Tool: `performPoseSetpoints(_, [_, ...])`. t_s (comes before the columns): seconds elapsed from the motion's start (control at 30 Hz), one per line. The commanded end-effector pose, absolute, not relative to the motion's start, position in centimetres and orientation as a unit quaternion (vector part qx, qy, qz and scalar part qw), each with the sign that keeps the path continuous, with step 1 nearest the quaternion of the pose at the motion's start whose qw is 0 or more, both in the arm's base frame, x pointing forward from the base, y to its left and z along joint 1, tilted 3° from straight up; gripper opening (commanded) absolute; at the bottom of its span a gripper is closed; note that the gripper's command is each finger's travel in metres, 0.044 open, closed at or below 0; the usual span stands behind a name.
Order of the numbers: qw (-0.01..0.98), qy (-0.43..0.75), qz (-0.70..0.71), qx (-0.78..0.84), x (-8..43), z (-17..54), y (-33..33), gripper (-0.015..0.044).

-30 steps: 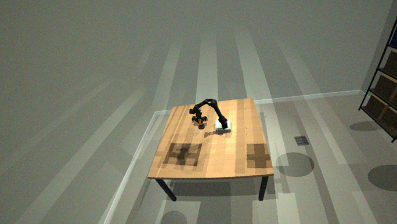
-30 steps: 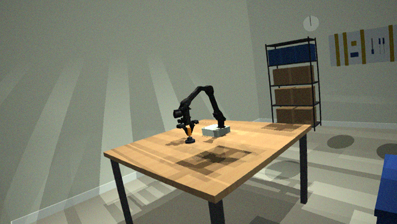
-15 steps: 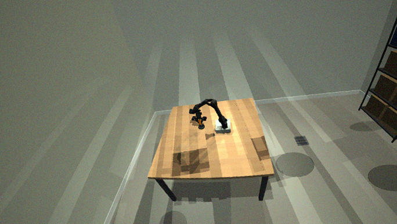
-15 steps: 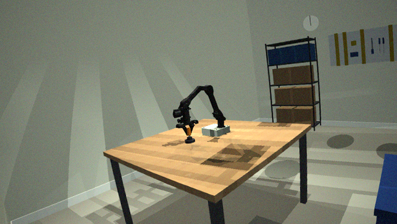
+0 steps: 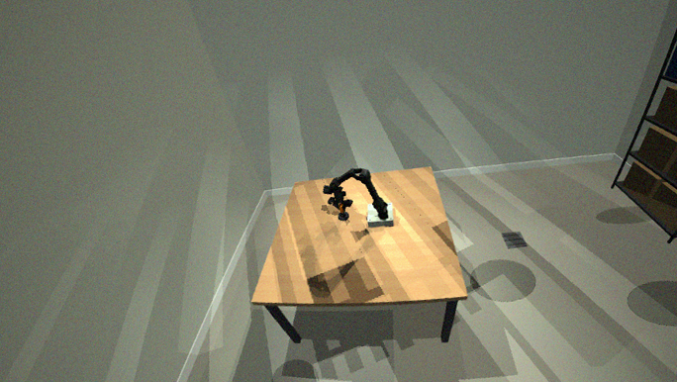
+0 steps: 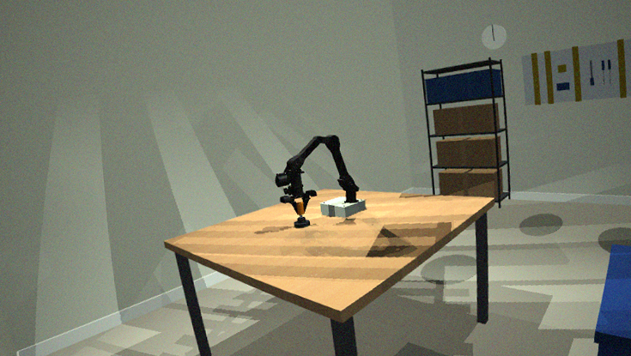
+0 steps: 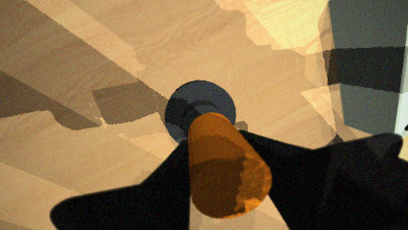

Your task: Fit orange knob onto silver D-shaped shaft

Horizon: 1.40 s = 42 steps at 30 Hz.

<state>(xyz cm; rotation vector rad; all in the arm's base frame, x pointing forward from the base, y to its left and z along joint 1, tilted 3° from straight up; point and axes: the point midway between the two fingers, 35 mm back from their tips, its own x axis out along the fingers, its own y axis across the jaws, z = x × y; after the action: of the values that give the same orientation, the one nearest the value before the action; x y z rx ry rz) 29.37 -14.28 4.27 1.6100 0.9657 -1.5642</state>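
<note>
Orange knob pinched over the pedestal, fit still to finish

Orange knob point(image 5: 341, 210) point(image 6: 300, 208) point(image 7: 225, 168) is clamped between my black fingers, roughly upright, straight above the round pedestal point(image 5: 343, 216) point(image 6: 301, 222) point(image 7: 225, 103). My gripper point(image 5: 341, 210) point(image 6: 300, 208) point(image 7: 227, 165) points down on the left part of the wooden table point(image 5: 401, 263) point(image 6: 317, 272) point(image 7: 268, 86), left of the pale base block point(image 5: 380, 222) point(image 6: 343, 209) point(image 7: 369, 110) that carries my arm.

Step in hand, my call: seating, i.e. lining up the flats and getting the knob onto the shaft. Can't see the silver shaft or the hole; the knob's body hides that spot, so can't tell if the flats match or if any of the shaft is inside. Knob's lower end looks near the pedestal, contact unclear.

Next: keep the grip, centre, press lightly. If it stops high, turn the wrist a little at a time until it drops, then push fully down and let go. Risk: pushing with flats crossed could tilt the knob or make it slip in my fingers.
</note>
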Motion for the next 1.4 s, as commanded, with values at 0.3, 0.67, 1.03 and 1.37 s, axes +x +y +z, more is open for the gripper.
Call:
performPoseSetpoints(0.3, [0.320, 0.345, -0.616, 0.632, 29.59, 4.14, -14.44, 0.0000])
performPoseSetpoints(0.67, [0.320, 0.345, -0.615, 0.632, 29.61, 3.92, -14.41, 0.0000])
performPoseSetpoints(1.03, [0.320, 0.345, -0.616, 0.632, 29.32, 3.92, -14.28, 0.0000])
performPoseSetpoints(1.37, [0.303, 0.329, -0.625, 0.640, 29.32, 4.48, -14.37, 0.0000])
